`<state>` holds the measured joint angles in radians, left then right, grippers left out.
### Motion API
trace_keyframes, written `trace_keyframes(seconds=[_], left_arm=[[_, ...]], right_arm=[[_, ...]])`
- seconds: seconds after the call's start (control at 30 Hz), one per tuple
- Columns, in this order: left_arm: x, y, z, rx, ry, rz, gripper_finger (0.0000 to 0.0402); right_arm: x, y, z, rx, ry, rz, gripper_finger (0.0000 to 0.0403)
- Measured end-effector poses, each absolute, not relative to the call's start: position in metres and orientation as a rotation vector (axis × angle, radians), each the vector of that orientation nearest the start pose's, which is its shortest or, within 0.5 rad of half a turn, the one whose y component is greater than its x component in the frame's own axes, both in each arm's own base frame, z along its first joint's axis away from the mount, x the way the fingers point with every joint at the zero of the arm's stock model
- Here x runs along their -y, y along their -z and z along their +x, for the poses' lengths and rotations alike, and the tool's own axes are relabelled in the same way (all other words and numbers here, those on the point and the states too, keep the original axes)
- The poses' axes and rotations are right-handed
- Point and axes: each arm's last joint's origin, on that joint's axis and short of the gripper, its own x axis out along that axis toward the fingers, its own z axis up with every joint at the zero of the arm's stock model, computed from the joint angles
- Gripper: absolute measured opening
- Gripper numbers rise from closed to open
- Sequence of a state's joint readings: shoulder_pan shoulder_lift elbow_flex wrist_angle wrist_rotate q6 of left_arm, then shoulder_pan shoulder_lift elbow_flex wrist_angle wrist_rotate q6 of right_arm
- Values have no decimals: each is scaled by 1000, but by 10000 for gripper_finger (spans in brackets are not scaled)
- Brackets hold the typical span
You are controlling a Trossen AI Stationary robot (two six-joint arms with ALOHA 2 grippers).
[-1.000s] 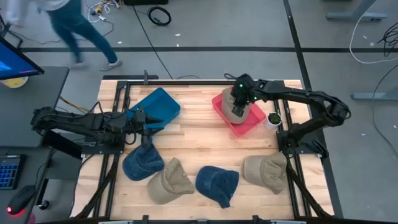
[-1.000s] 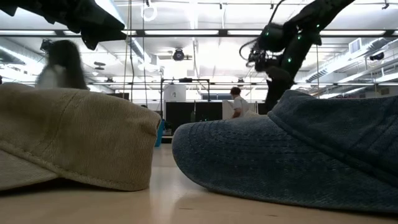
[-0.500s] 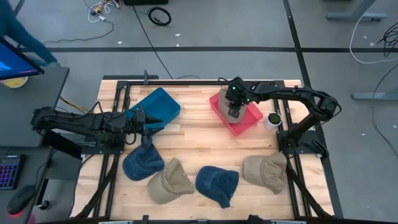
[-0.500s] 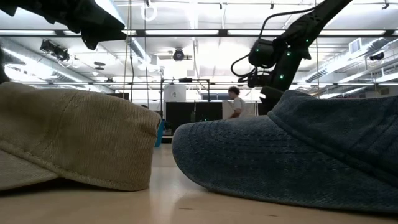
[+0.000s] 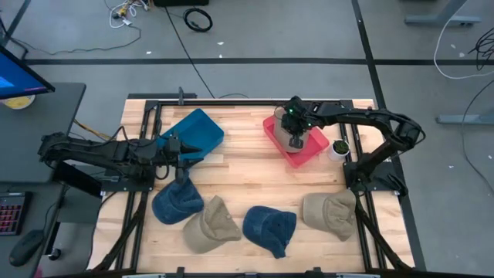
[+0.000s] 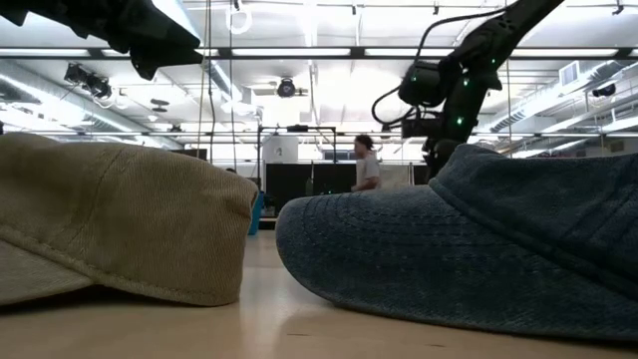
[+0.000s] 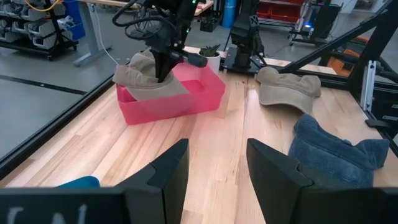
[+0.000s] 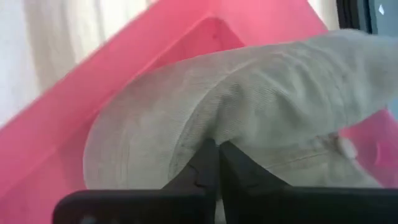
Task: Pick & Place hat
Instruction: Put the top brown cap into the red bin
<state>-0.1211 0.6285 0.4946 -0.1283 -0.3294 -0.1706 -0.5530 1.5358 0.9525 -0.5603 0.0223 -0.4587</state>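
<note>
Small potted plant (image 5: pixel 340 146) by the table's (image 5: pixel 247 181) right edge.

The high view looks down at a slant on the whole table (image 5: pixel 247 181). The low view sits at tabletop level, very near two caps. Both wrist views share the pink bin (image 7: pixel 205 94).

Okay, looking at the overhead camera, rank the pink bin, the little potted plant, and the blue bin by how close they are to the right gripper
1. Pink bin: right under the right gripper.
2. Potted plant: just beyond the bin, by the table's right edge.
3. Blue bin: across the table, on the left arm's side.
</note>
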Motion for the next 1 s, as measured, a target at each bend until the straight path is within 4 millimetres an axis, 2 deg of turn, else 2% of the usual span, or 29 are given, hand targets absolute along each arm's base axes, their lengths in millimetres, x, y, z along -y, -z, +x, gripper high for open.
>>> trace_keyframes(seconds=[0.17,0.27,0.37,0.47,0.6,0.77,1.0], left_arm=[[9,-261,149,-238,-228,-111,165],[9,-261,149,-238,-229,-111,165],[9,-261,149,-238,-229,-111,165],[9,-261,149,-238,-229,-111,165],[9,-261,149,-238,-229,-110,165],[9,-261,149,-238,-229,-111,165],[9,-261,149,-238,-229,-112,165]], right_arm=[[140,-233,244,-1185,136,-252,4],[127,-249,239,-1197,-30,-474,3],[117,-254,231,-1218,-263,-739,2],[115,-252,226,-1255,-377,-808,1],[117,-241,229,-1282,-361,-752,1],[124,-223,241,-1216,-317,-841,1],[133,-203,248,-1312,-313,-847,6]])
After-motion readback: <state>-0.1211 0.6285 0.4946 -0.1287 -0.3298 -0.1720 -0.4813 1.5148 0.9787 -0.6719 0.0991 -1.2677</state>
